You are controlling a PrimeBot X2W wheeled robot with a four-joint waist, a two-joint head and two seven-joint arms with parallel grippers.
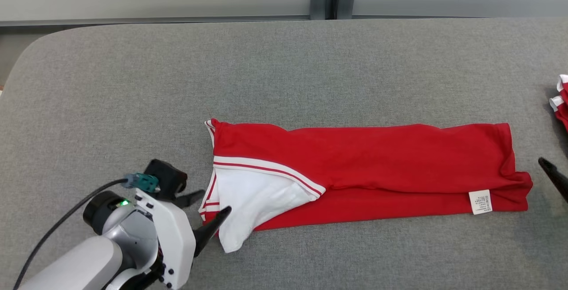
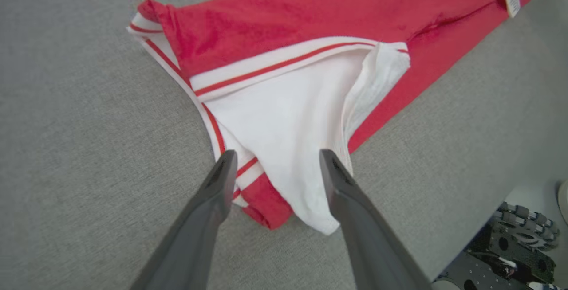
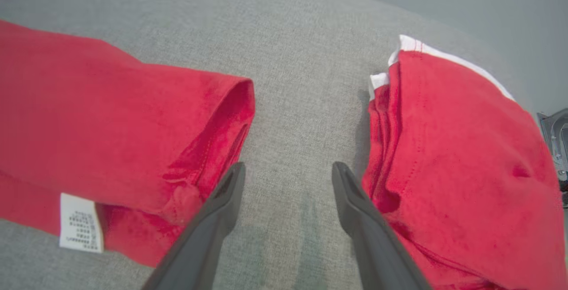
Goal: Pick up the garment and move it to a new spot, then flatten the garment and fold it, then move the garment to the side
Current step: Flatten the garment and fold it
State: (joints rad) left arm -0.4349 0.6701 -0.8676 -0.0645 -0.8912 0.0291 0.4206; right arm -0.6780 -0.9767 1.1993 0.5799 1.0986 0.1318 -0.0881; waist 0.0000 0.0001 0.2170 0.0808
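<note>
The garment is a red shirt with white, red-striped trim, folded into a long band across the grey table. Its white sleeve end points left, and a white label sits at its right end. My left gripper is at that left end. In the left wrist view it stands open, its fingers straddling the white corner of the garment. My right gripper is open over bare table just right of the garment's right end. One of its fingers shows at the right edge.
A second folded red garment lies at the table's far right, close beside my right gripper's right finger. The table's front edge and part of the robot base show in the left wrist view. A wall runs behind the table.
</note>
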